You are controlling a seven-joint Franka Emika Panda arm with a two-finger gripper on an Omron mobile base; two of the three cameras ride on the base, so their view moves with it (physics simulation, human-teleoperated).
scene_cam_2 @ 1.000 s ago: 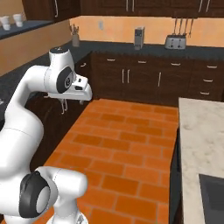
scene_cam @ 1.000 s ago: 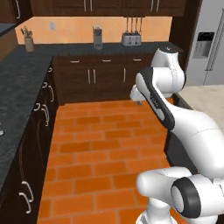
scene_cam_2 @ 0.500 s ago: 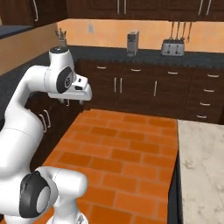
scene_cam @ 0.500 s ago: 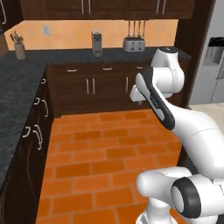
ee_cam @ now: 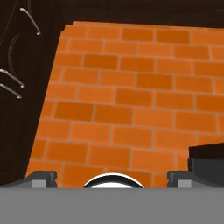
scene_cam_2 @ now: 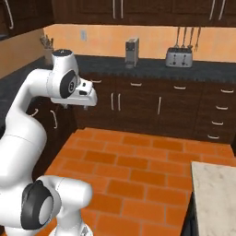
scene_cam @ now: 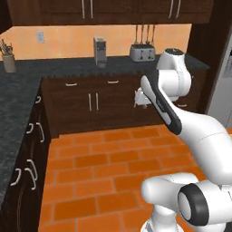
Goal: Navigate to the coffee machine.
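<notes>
Where the arm folds above the orange brick floor (ee_cam: 131, 105), the gripper (ee_cam: 112, 177) is seen with its fingertips (ee_cam: 41, 177) spread wide and nothing held between them. Beyond, dark cabinets (scene_cam: 97, 102) carry a black counter (scene_cam_2: 152, 68), on which the coffee machine (scene_cam: 100, 51) stands left of a silver toaster (scene_cam: 141, 53).

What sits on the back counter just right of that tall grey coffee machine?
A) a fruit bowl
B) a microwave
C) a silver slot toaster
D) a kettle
C: the silver slot toaster stands on the dark counter, right of the coffee machine, under hanging utensils.
</notes>
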